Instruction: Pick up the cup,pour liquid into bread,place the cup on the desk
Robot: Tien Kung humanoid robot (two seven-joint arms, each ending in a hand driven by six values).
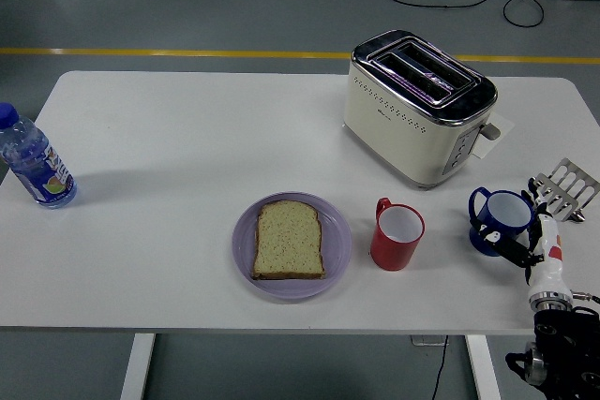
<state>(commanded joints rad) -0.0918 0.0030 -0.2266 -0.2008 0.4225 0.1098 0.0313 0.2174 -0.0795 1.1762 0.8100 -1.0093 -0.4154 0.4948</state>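
Note:
A blue cup (502, 213) with its handle to the left stands upright near the table's right edge. My right hand (513, 244) comes up from the lower right corner. Its dark fingers (494, 232) are spread against the cup's near right side, and the cup rests on the table. A red cup (398, 236), empty inside, stands to the left of the blue one. A slice of bread (289, 240) lies flat on a purple plate (246, 264) left of the red cup. My left arm is out of sight.
A cream toaster (417, 105) stands behind the cups, with a paper slip (495, 128) at its right. A small metal rack (565, 186) lies at the right edge behind my hand. A water bottle (33, 161) stands at the far left edge.

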